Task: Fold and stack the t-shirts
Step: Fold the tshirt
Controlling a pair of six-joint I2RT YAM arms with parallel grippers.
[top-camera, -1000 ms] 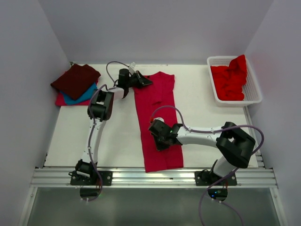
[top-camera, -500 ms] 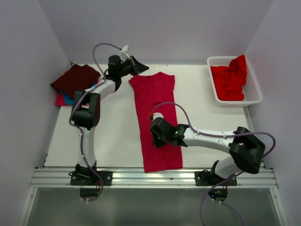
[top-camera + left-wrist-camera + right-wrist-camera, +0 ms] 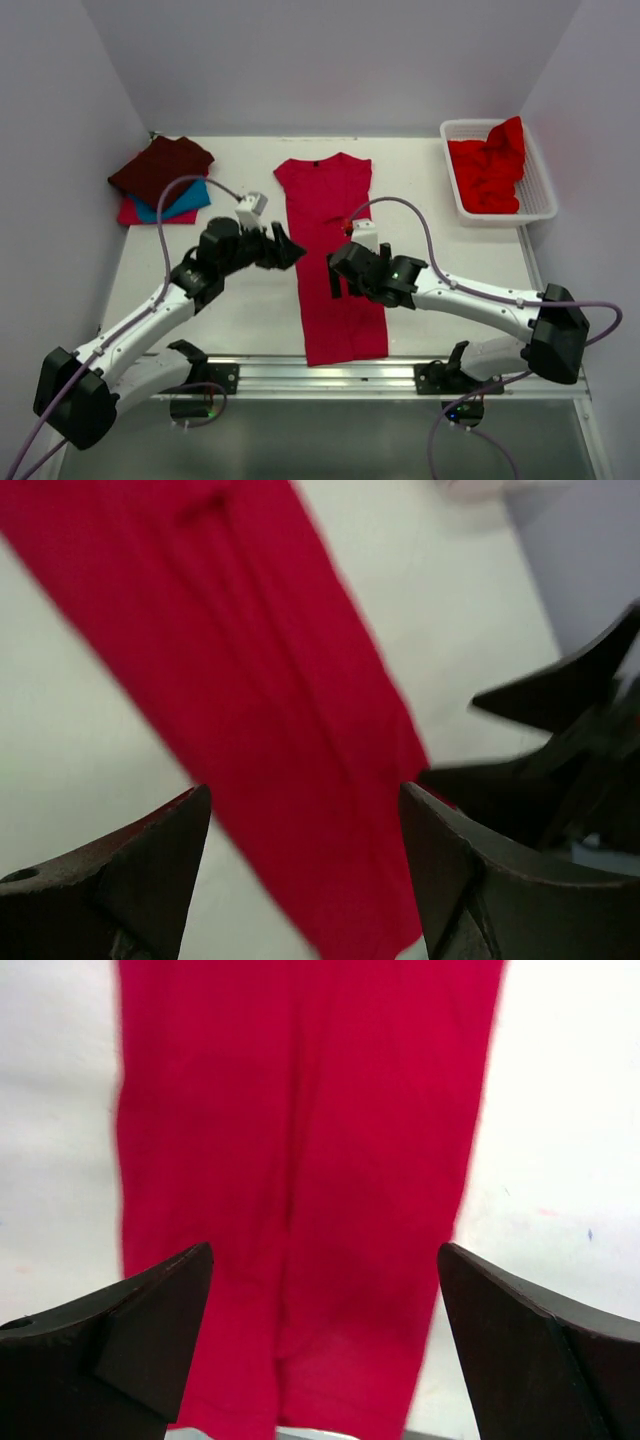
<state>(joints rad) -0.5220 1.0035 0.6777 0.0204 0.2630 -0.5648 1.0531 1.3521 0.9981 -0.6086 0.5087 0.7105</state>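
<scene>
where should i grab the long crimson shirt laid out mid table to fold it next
Probably the near hem corners, left gripper and right gripper taking one each from above. The crimson shirt lies flat as a narrow strip running front to back, so lifting the hem toward the collar would halve it.

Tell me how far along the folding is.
Done: maroon shirt, teal shirt and pink-red shirt lie folded, stacked at far left. In hand: the crimson shirt is a long strip at centre; left tool and right tool hang open over it, gripping nothing. Left: fold it shorter, stack it, then the red cloth in the basket.
</scene>
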